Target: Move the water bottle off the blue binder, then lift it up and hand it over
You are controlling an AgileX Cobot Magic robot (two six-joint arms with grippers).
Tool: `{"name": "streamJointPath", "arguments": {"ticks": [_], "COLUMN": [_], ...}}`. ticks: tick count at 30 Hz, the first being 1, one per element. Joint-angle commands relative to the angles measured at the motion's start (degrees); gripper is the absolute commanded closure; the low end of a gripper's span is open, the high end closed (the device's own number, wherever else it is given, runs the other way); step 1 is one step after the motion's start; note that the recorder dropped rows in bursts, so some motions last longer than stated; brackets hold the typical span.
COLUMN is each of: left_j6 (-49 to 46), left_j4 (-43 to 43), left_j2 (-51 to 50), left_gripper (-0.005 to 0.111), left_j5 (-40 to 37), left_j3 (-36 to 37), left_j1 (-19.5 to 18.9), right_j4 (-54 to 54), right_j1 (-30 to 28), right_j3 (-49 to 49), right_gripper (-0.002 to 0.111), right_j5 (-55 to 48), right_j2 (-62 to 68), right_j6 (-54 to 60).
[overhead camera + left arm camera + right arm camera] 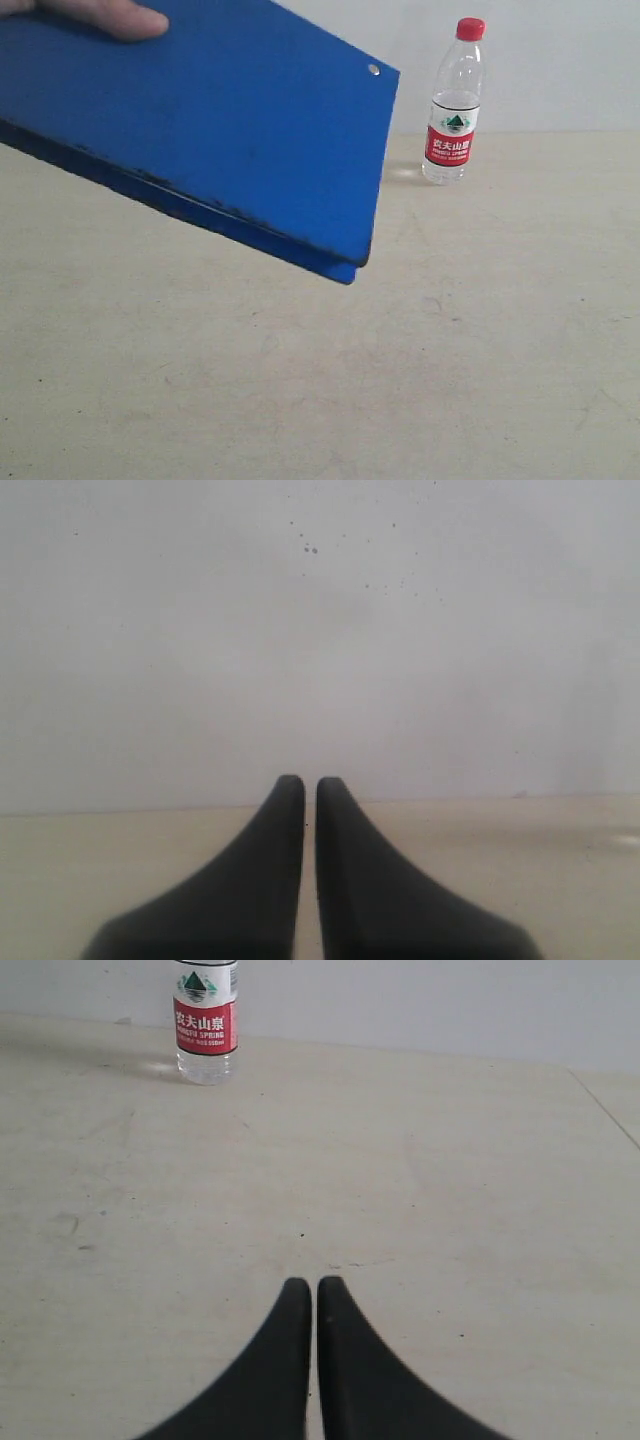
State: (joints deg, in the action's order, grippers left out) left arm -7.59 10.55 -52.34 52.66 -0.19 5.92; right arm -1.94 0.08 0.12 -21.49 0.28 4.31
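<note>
The water bottle [455, 105], clear with a red cap and a red, white and green label, stands upright on the table near the back wall. The blue binder [215, 130] is held tilted in the air close to the exterior camera by a human hand [110, 17] at its top left; it fills the upper left of that view. The right wrist view has the water bottle [206, 1025] far ahead of my right gripper [314, 1285], which is shut and empty. My left gripper [310, 782] is shut and empty, facing a bare wall. Neither gripper appears in the exterior view.
The beige table [330, 380] stretches across the exterior view, with a white wall [570, 60] behind it. A table edge or seam [605, 1105] runs along one side in the right wrist view. The lifted binder hides the table's back left.
</note>
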Motion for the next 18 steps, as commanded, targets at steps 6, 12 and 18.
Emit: {"name": "streamJointPath", "arguments": {"ticks": [6,12,18], "left_j6": [0.5,-11.8,7.6], "left_j4": [0.7,1.0,-1.8], "left_j2": [0.2,0.2,0.9], "left_gripper": [0.102,0.102,0.102], "left_j5": [0.0,0.0,-3.2], "left_j3": [0.2,0.2,0.2], "left_j1": [0.0,0.0,0.0], "right_j4": [0.1,0.1,0.1], "right_j1": [-0.2,-0.2,-0.2], "right_j3": [-0.1,-0.1,-0.1], "right_gripper": [0.108,0.108,0.108], "right_j5": [0.5,0.5,0.5], "right_j2": [-0.3,-0.3,-0.3], "right_j6": [-0.2,-0.2,-0.3]}}
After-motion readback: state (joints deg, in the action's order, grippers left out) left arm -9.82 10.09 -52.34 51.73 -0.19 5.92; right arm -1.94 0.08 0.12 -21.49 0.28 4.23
